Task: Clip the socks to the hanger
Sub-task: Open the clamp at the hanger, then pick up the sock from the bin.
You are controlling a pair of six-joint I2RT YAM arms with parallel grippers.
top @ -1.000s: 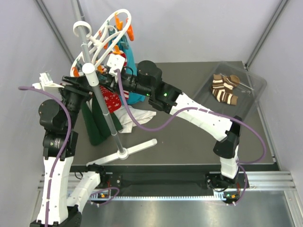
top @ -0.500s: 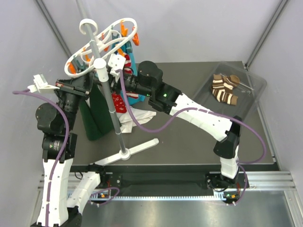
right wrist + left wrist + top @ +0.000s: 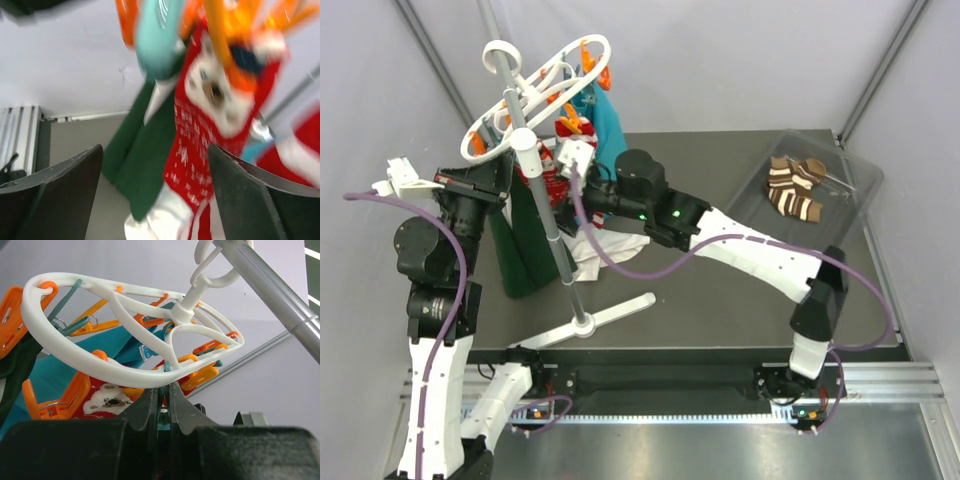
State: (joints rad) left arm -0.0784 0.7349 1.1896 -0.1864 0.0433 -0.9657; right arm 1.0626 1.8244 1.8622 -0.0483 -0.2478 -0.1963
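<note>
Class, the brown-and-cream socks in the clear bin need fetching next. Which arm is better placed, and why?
Right. The right pincer is open and holds nothing, and the clear bin with the brown-and-cream socks lies on its side. The left pincer is shut on the hanger.

Top cam is looking down from high behind the rig over the whole desk (image 3: 720,300). Left wrist cam is peering up, v. close under the hanger (image 3: 135,380). Right wrist cam is facing it side-on, close, blurred; all 3 are sharing it.
</note>
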